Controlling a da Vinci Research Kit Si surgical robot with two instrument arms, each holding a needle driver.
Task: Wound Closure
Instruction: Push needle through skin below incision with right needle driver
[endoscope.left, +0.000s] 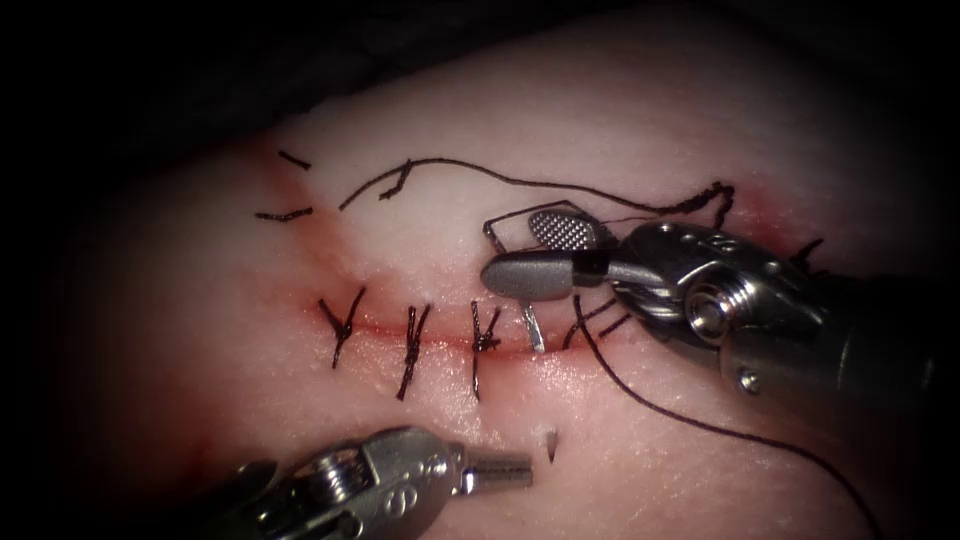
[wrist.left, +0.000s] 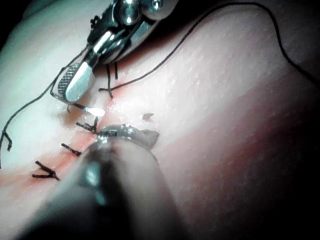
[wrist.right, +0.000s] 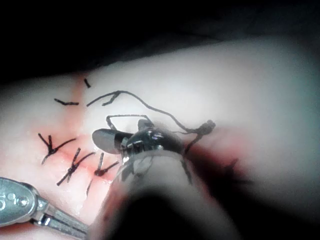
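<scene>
The tissue (endoscope.left: 650, 130) has a cut (endoscope.left: 440, 338) running across the endoscope view. The needle (endoscope.left: 533, 328) is in the tissue: a silver stretch crosses the cut and its tip (endoscope.left: 548, 443) pokes out on the near side. Its back end (endoscope.left: 490, 232) arches up on the far side. My right tool (endoscope.left: 512, 250) comes in from the right, its jaws open around that back end and gripping nothing; it also shows in the left wrist view (wrist.left: 75, 87). My left tool (endoscope.left: 525, 470) lies just left of the needle tip, shut and empty. Thread (endoscope.left: 700, 425) trails away to the lower right.
Three tied stitches (endoscope.left: 412, 345) cross the cut left of the needle. A long loose thread (endoscope.left: 450, 165) lies on the far side and ends in a tangle (endoscope.left: 715, 195). Two short cut ends (endoscope.left: 285, 214) lie at the far left. Red fluid (endoscope.left: 300, 300) stains the cut's edges.
</scene>
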